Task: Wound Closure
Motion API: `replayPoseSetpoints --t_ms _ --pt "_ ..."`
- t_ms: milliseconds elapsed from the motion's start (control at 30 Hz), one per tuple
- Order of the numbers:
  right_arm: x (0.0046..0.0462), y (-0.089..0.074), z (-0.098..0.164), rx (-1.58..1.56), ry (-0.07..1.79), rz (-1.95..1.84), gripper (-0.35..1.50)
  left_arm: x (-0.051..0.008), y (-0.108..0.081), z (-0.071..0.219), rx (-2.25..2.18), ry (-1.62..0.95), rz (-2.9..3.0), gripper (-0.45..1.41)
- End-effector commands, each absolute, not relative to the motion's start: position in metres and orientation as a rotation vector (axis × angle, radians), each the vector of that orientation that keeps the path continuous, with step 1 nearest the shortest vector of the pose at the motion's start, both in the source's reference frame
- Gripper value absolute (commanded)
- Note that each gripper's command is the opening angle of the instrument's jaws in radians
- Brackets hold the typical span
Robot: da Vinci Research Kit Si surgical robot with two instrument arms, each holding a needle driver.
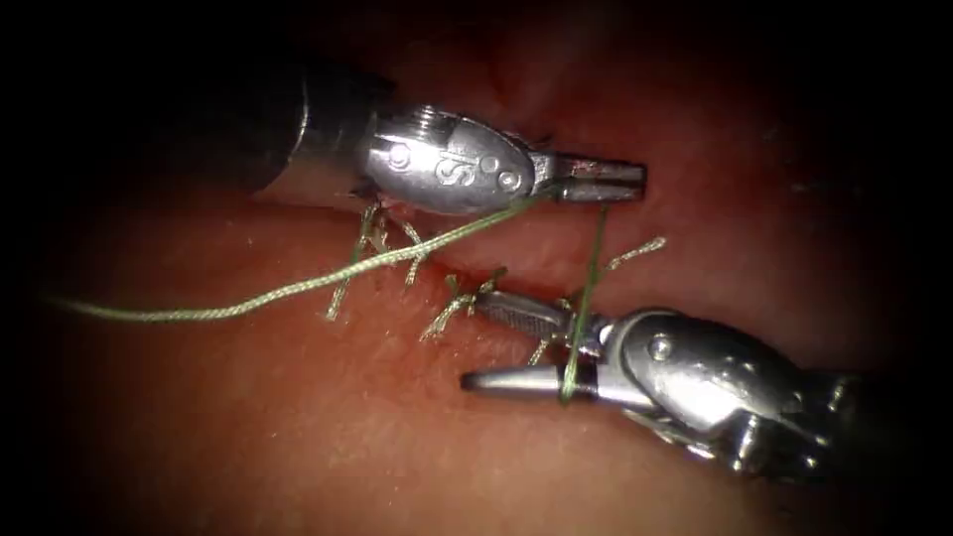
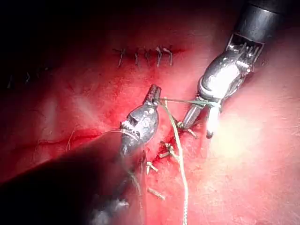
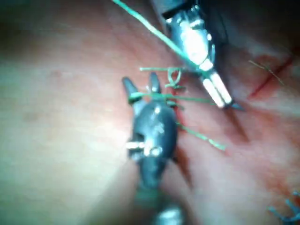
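Note:
My left tool (image 1: 635, 181) comes in from the upper left with its jaws shut on the green thread (image 1: 592, 268), just above the cut (image 1: 536, 260) in the tissue (image 1: 298, 437). From there the thread drops and wraps around the lower jaw of my right tool (image 1: 474, 340). That tool lies below the cut with its jaws open and holds nothing. A long strand of thread (image 1: 248, 301) trails off to the left over the tissue. The left wrist view has the left tool (image 2: 153, 90) with thread stretched across to the right tool (image 2: 199, 129). In the right wrist view thread crosses the open right tool (image 3: 140, 84).
Several finished stitches with short cut ends (image 1: 369, 253) cross the cut under the left tool, and one frayed end (image 1: 637, 250) lies at its right. An older stitched row (image 2: 145, 55) lies farther off. Red fluid wets the tissue around the cut.

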State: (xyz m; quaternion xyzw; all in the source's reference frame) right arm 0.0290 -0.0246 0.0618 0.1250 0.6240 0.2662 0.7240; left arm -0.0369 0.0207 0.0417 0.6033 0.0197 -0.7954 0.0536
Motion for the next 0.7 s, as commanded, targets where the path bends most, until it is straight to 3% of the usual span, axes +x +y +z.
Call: replayPoseSetpoints --t_ms 33,300,700 --pt "0.0297 -0.0249 0.0625 0.278 1.389 0.596 0.20 -0.0374 0.0210 0.0423 1.835 0.060 -2.418 -0.45" --pt "0.0282 -0.0249 0.0634 0.238 1.492 0.821 0.17 -0.0366 0.0184 0.0439 1.853 0.089 -2.410 -0.45" --pt "0.0248 -0.0272 0.0659 0.220 1.362 1.185 0.19 -0.0344 0.0130 0.0410 1.859 0.116 -2.382 -0.45"
